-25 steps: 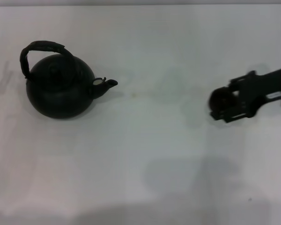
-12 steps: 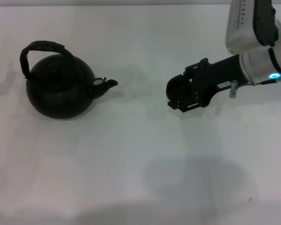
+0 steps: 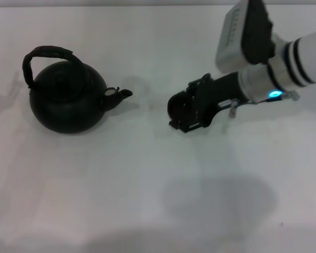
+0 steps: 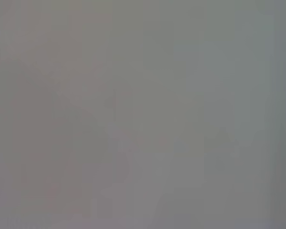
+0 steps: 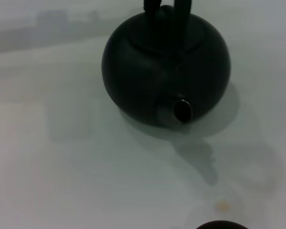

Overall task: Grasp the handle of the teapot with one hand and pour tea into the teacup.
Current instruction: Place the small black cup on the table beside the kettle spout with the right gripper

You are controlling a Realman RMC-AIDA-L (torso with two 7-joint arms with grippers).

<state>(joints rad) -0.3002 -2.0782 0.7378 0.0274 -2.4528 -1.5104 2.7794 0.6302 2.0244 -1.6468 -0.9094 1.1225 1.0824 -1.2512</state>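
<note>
right gripper (image 3: pixel 178 112) holding teacup (image 3: pixel 175 105), open table (image 3: pixel 147 184) toward teapot (image 3: pixel 68 100)

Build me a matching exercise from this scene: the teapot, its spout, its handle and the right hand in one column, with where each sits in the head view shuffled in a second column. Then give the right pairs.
Things:
1. teapot
2. spout
3. handle
4. right hand

Places:
A. arching over the pot's top
B. right of centre, apart from the pot
C. on the table's left part
D. jutting from the pot's side toward the arm

Pairs: 1-C, 2-D, 3-A, 4-B
</note>
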